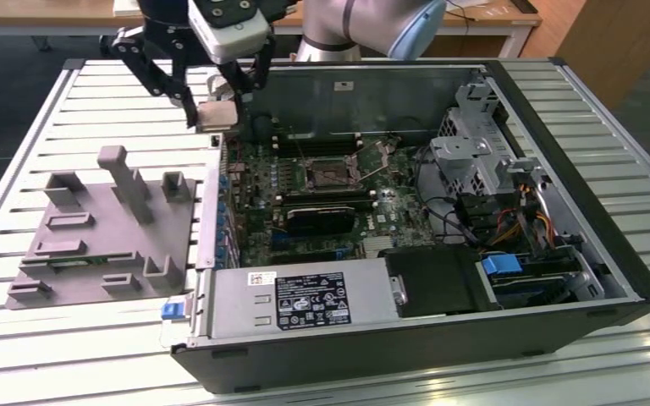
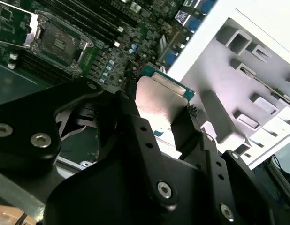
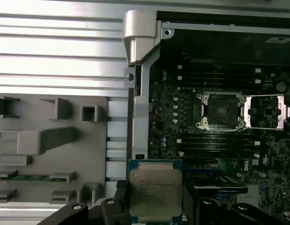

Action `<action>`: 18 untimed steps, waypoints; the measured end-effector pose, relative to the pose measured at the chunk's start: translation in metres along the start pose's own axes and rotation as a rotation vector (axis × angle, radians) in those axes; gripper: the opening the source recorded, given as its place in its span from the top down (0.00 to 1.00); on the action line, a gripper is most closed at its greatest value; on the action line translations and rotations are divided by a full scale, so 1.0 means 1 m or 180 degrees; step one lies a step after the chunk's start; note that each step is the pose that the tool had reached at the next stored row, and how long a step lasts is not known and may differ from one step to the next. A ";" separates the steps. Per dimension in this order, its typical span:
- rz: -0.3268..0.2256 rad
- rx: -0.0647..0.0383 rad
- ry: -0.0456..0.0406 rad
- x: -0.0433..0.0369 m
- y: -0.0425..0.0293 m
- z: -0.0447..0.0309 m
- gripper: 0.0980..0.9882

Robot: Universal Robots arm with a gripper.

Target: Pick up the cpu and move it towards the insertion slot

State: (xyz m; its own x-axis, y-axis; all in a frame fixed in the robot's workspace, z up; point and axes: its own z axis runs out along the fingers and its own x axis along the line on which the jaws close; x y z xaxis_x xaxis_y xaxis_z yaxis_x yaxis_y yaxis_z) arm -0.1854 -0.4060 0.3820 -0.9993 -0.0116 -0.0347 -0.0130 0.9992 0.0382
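Observation:
My gripper [image 1: 219, 117] is shut on the cpu [image 1: 217, 117], a small pale square chip held in the air. It hangs over the open computer case's side wall, on the exterior view's left of the motherboard. In both wrist views the black fingers [image 3: 118, 199] clamp two opposite edges of the cpu [image 3: 156, 190], whose silver top [image 2: 159, 101] faces the cameras. The insertion slot [image 1: 331, 174] lies on the motherboard to the exterior view's right of the chip. Its metal frame [image 3: 220, 110] surrounds a dark centre, and its cover plate [image 3: 267, 111] is flipped open. The socket [image 2: 60, 42] sits apart from the gripper [image 2: 154, 117].
A grey plastic fixture [image 1: 99, 228] with upright blocks lies on the slatted table [image 1: 111, 93] beside the case. Inside the case are a black heatsink [image 1: 319, 218], long RAM slots [image 3: 215, 145], a drive cage [image 1: 477, 161] and a power supply [image 1: 302, 300].

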 end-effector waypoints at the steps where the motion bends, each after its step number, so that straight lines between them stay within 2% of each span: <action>1: 0.0000 0.0000 0.0000 -0.0042 0.0000 0.0001 0.50; 18: 0.0000 0.0000 0.0001 -0.0789 -0.0010 0.0026 0.50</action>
State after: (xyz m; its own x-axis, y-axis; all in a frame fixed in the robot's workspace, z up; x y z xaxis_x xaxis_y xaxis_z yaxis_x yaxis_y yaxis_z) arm -0.1064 -0.4060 0.3821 -0.9993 -0.0117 -0.0345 -0.0131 0.9992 0.0381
